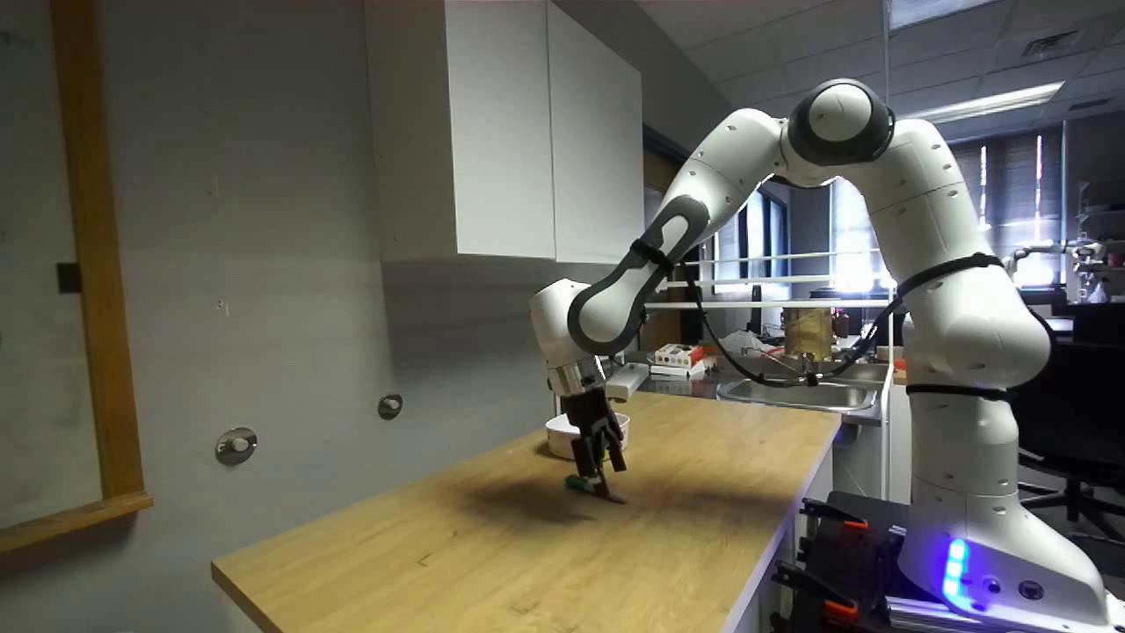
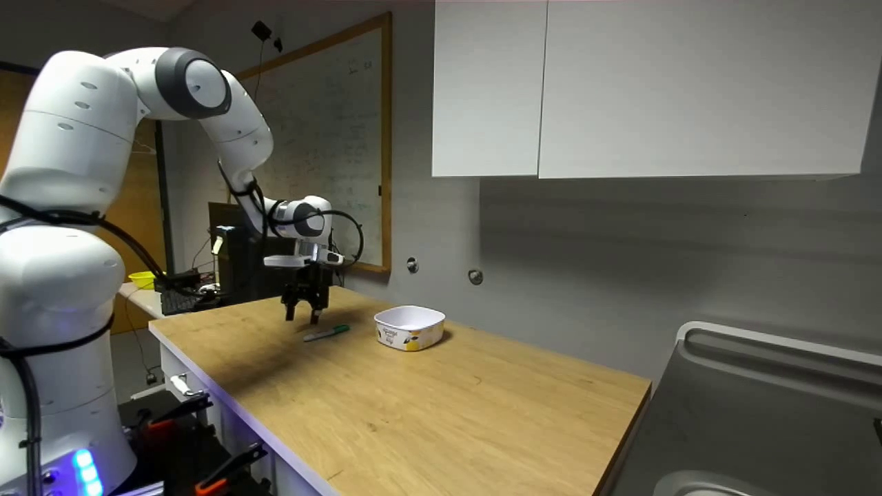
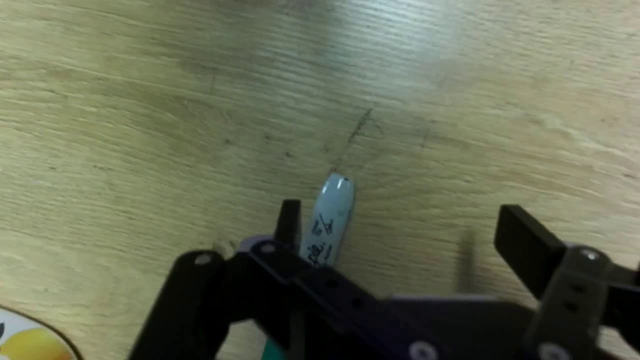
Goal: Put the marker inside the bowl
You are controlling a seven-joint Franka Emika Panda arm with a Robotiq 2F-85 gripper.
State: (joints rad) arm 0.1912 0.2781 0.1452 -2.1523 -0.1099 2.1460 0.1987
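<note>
The marker has a grey body and a green cap. It lies on the wooden counter in both exterior views (image 1: 580, 483) (image 2: 326, 333) and in the wrist view (image 3: 330, 215). My gripper (image 1: 602, 472) (image 2: 302, 319) (image 3: 400, 215) is open and empty, pointing down just above the counter. In the wrist view the marker lies beside the left finger, which hides its middle. The white bowl with a lemon print (image 2: 410, 337) stands beside the marker on the wall side. In an exterior view the gripper partly hides the bowl (image 1: 561, 439). The wrist view shows only its corner (image 3: 35, 342).
The wooden counter (image 2: 441, 406) runs along a grey wall. White cabinets (image 1: 501, 132) (image 2: 620, 89) hang above. A metal sink (image 1: 804, 396) and a few boxes (image 1: 677, 356) lie past the counter's end. A dark grey surface (image 2: 758, 413) adjoins it in an exterior view.
</note>
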